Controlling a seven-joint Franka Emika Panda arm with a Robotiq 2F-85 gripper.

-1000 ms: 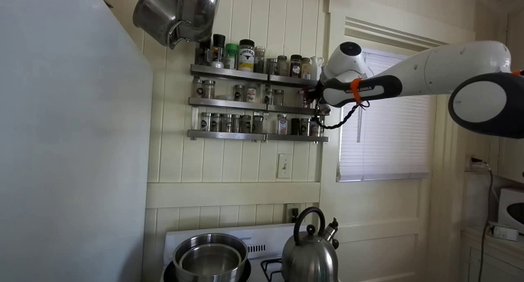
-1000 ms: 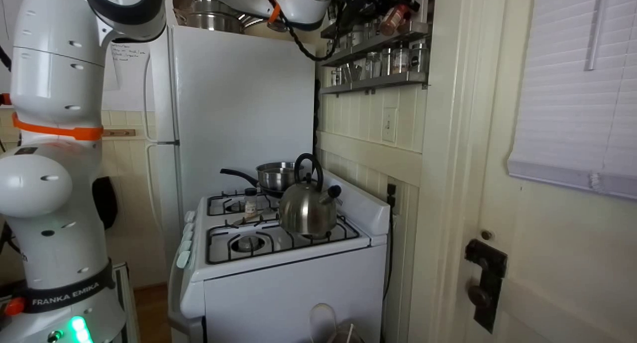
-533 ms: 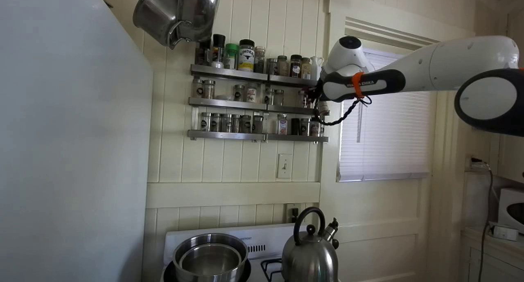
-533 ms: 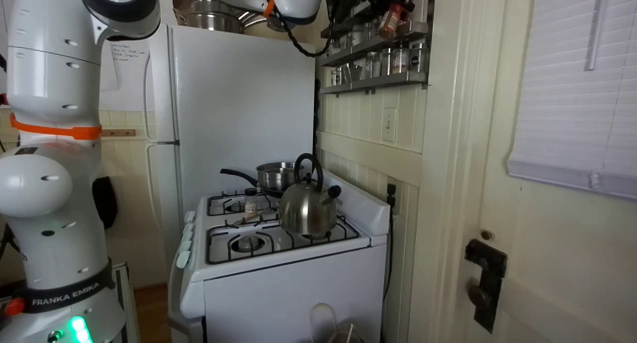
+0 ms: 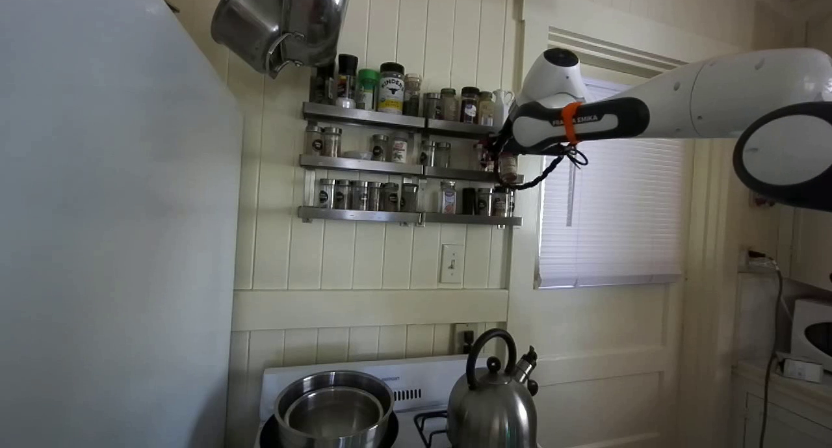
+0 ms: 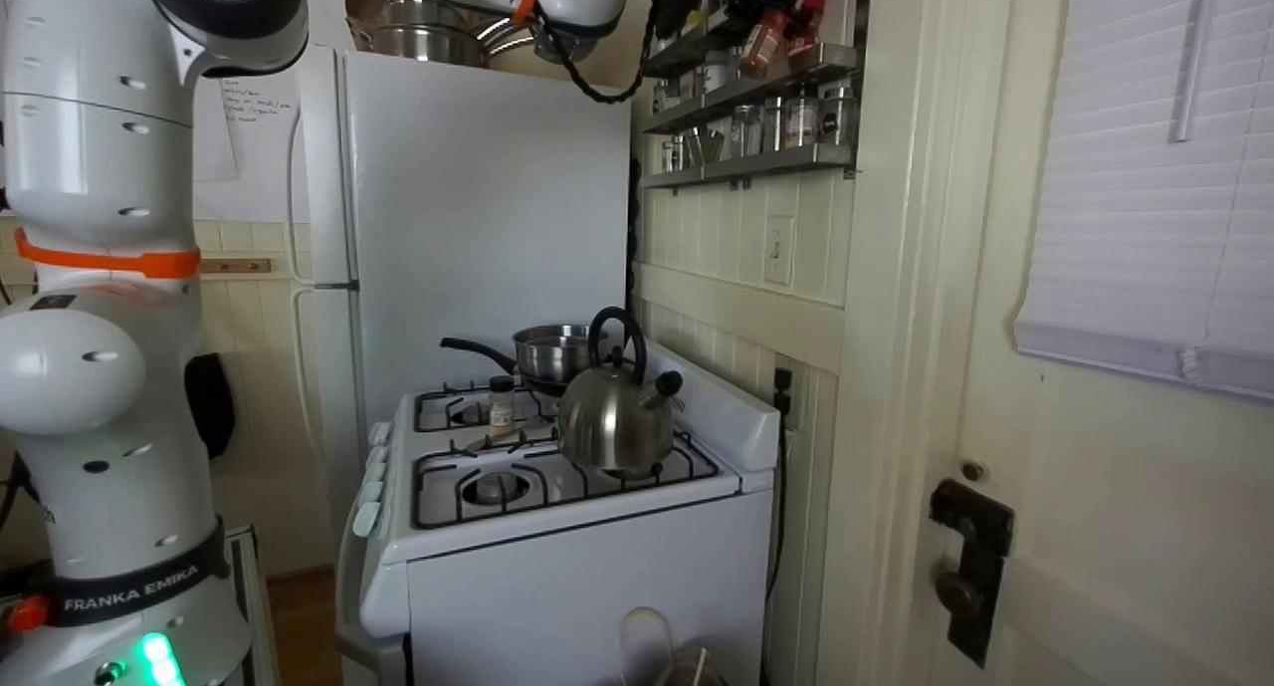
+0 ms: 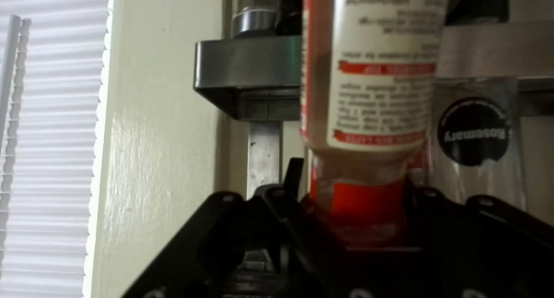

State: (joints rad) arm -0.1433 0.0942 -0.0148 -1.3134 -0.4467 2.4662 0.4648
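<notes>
My gripper [image 7: 361,198] is shut on a spice bottle [image 7: 385,73] with a white and red label, its fingers on either side of the bottle's red cap end. The wrist view stands upside down. In both exterior views, the held bottle [image 5: 508,167] hangs in front of the right end of the wall shelves; it looks tilted here [image 6: 764,44]. Another red-capped bottle [image 6: 808,14] is close behind it on the middle shelf [image 6: 826,61]. A clear jar with a black "Rosemary" label [image 7: 474,131] is beside the held bottle in the wrist view. The fingertips are dark and partly hidden.
Several jars stand on the three-tier shelves [image 5: 364,164]. Below are the stove [image 6: 587,537], a steel kettle [image 6: 615,417], a pan [image 6: 552,352] and a small black-capped jar [image 6: 501,405]. The refrigerator [image 6: 488,198] stands beyond. Pots [image 5: 250,25] hang above. A door with blinds [image 5: 611,214] is beside the shelves.
The arm has drawn back and its upper links have risen a little. The held bottle has moved only slightly and is still by the shelf, and the second red-capped bottle has come into clearer view behind it.
</notes>
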